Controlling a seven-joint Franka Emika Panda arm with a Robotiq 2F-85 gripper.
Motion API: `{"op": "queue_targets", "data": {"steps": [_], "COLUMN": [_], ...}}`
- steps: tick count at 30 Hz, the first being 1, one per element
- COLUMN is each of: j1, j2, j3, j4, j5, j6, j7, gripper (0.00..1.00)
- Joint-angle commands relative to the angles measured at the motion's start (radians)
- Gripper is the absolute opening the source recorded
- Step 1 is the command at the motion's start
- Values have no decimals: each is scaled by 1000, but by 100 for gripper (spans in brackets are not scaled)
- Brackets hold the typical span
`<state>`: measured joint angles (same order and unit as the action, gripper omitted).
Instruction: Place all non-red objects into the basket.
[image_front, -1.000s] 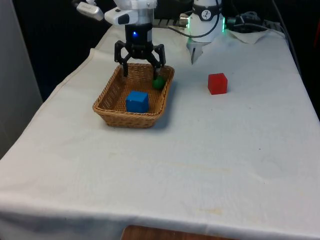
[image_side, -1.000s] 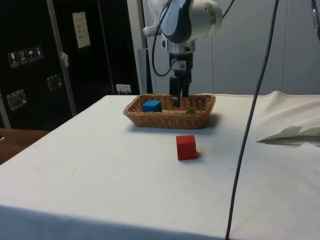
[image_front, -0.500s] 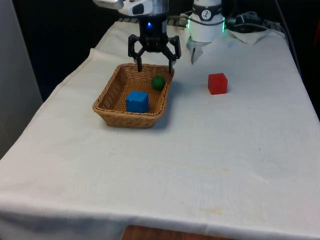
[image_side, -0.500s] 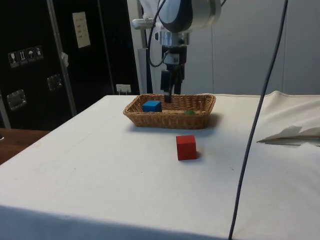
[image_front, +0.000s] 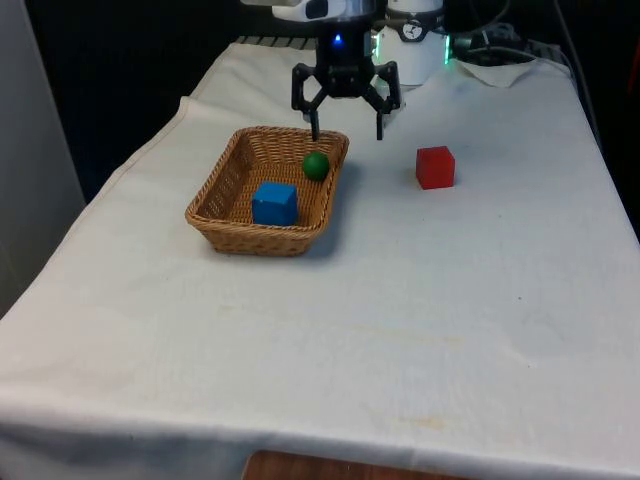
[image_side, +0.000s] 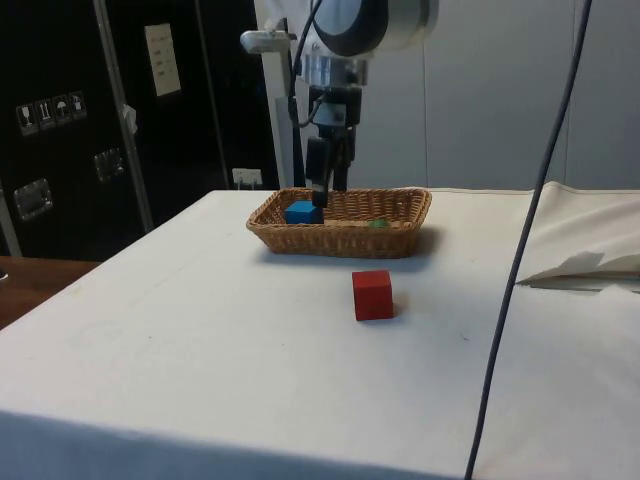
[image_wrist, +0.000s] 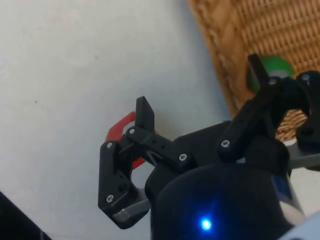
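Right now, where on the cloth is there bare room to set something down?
The near half of the white cloth, in front of the wicker basket and red cube, is bare. So is the strip between them. The basket holds a blue cube and green ball, with the open gripper above its right rim.

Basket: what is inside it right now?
The basket holds a blue cube and a green ball. In the side view its near wall hides most of the ball. The red cube sits outside.
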<state>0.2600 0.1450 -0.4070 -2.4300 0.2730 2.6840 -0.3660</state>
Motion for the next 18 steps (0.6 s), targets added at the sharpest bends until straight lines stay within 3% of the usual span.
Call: {"op": "queue_targets", "data": {"steps": [1, 2, 10, 11, 12, 18], "j1": [1, 10, 10, 5, 10, 10], "j2": [-3, -8, -39, -37, -43, -77], "j3": [5, 5, 43, 50, 47, 71], "j4": [-1, -5, -8, -6, -7, -4], "j5": [-2, -27, -34, -7, -36, -54], "j6": [0, -1, -11, -7, -14, -39], "j7": [4, 29, 31, 10, 30, 32], "gripper": [100, 100, 100, 100, 100, 100]}}
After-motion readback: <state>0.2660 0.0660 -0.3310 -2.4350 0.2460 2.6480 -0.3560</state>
